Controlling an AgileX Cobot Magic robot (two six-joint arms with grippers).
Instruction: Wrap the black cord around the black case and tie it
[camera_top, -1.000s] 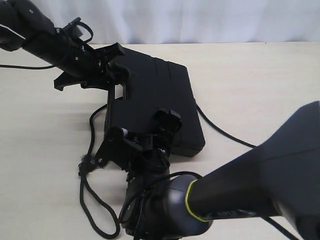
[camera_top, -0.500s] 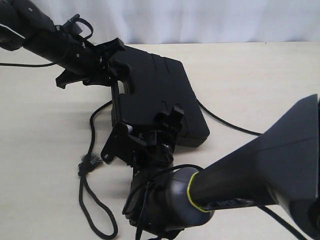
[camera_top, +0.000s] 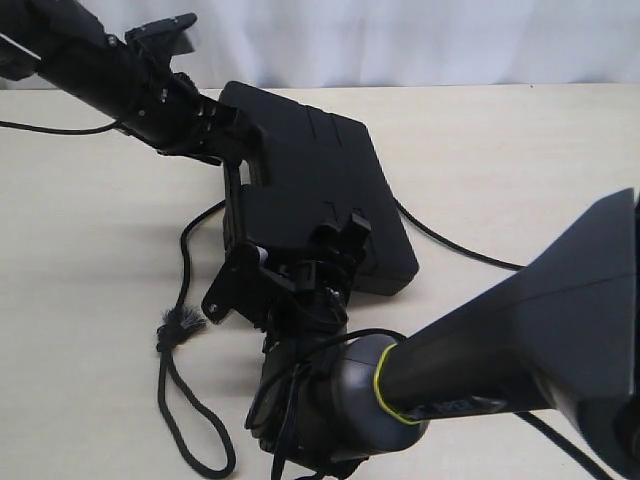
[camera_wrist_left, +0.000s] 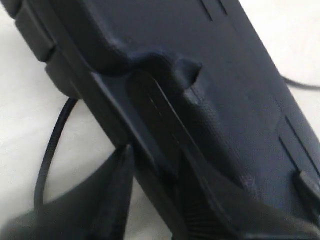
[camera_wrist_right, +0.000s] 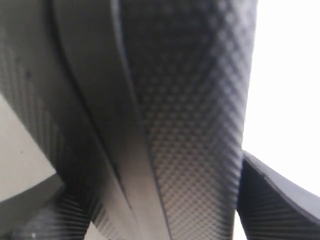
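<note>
The black case (camera_top: 320, 185) is held tilted above the middle of the table. My left gripper (camera_top: 232, 148) is open at the case's far-left handle end, one finger over the face and one under the edge. In the left wrist view the case (camera_wrist_left: 210, 85) fills the frame, and a strip of table shows between one finger (camera_wrist_left: 114, 192) and its edge. My right gripper (camera_top: 295, 268) is shut on the case's near edge (camera_wrist_right: 190, 125). The black cord (camera_top: 185, 290) runs from under the case's left side to a frayed knot (camera_top: 180, 323), then a loop (camera_top: 195, 440). Its other end trails right (camera_top: 450, 245).
The right arm's bulky grey forearm (camera_top: 520, 350) fills the near-right corner. The left arm (camera_top: 90, 60) comes in from the far left, with a thin wire (camera_top: 50, 128) lying beneath it. A white curtain backs the far table edge.
The case and my right gripper shifted slightly right, then stopped. My left gripper rolled at the handle end, so its body now stands upright instead of lying flat.
</note>
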